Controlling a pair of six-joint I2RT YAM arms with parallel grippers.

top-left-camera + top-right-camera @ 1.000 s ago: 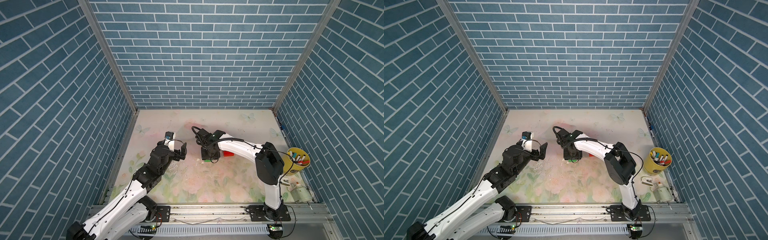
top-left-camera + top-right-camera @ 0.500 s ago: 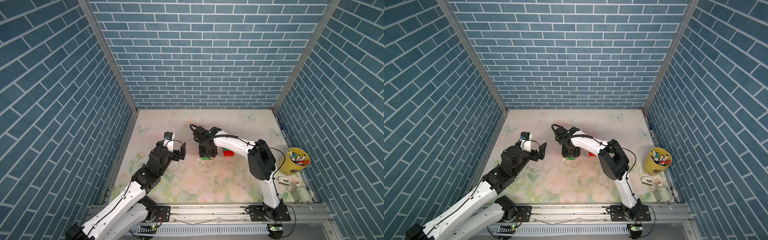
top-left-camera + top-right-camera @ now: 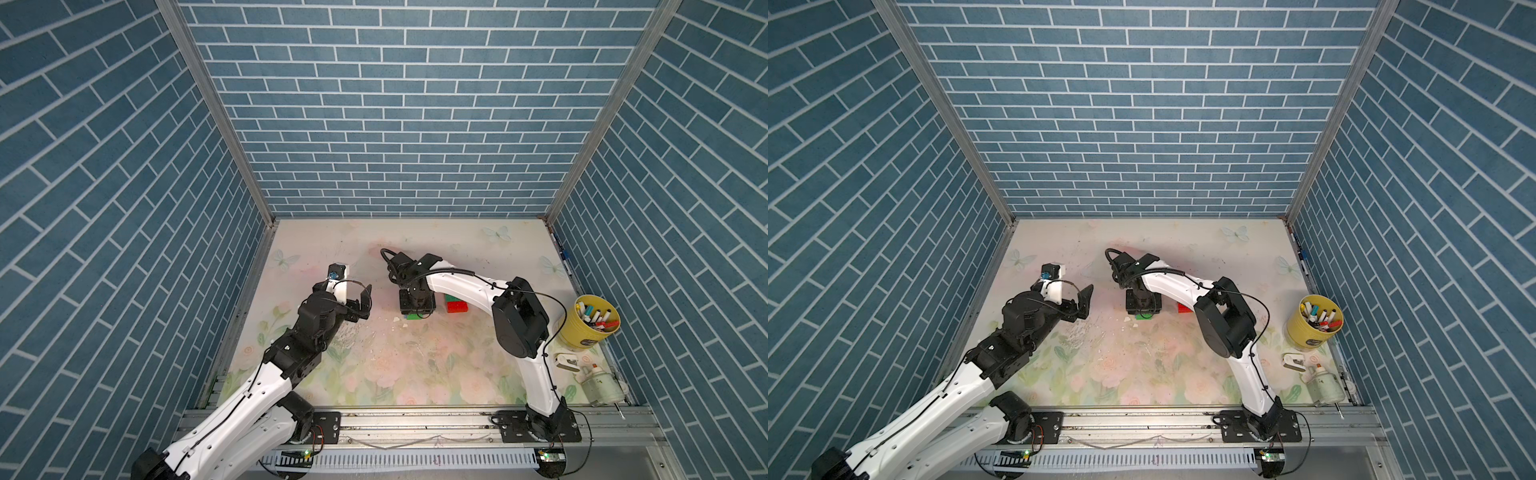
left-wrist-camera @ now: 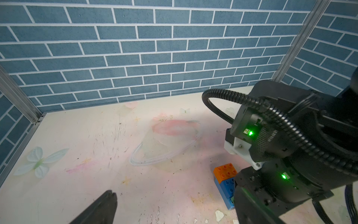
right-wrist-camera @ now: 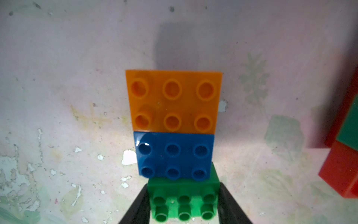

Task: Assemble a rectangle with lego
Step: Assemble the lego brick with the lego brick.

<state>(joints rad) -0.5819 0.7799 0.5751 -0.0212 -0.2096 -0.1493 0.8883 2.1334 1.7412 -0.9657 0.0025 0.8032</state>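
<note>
Right wrist: 1 orange brick (image 5: 173,100)

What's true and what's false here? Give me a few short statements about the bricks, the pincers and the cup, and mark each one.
1. The right pincer grips a green brick. True.
2. The left pincer holds a brick. False: it is open and empty.
3. The blue brick sits between the orange brick and that green brick. True.
4. The yellow cup is empty. False: it holds markers.
</note>
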